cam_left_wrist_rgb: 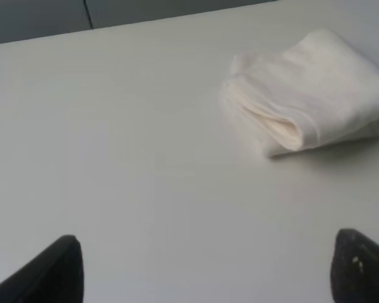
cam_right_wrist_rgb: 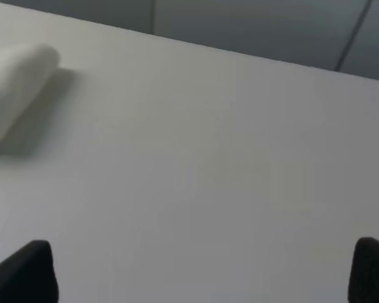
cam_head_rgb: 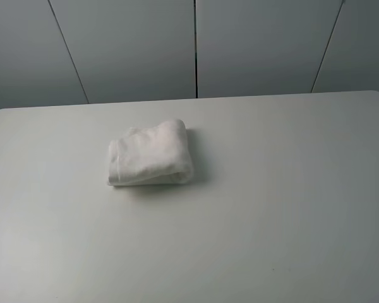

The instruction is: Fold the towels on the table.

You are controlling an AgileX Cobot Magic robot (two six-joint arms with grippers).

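Exterior high shows the bench (cam_head_rgb: pixel 290 208) with neither arm in the picture, which suggests both are drawn back toward the robot's own side. Left of the middle and toward the far edge lies the towel (cam_head_rgb: pixel 150 153), a compact thick bundle of several layers, its rounded fold facing right and its layered ends facing left; I judge the folding to be done or nearly so, since nothing hangs loose. In the left wrist view the left fingers (cam_left_wrist_rgb: pixel 57 268) stand wide apart, released and holding nothing, and the towel (cam_left_wrist_rgb: pixel 309 91) sits well ahead of them, apart from both tips, its stacked edges turned toward this camera. In the right wrist view the right fingers (cam_right_wrist_rgb: pixel 25 271) are likewise spread and empty, with only the rounded side of the towel (cam_right_wrist_rgb: pixel 16 82) showing at the frame's margin, well away. The bench is plain matte white with rounded corners and far larger than the bundle. Behind it rises a pale grey wall (cam_head_rgb: pixel 252 44) of panels split by thin dark seams.
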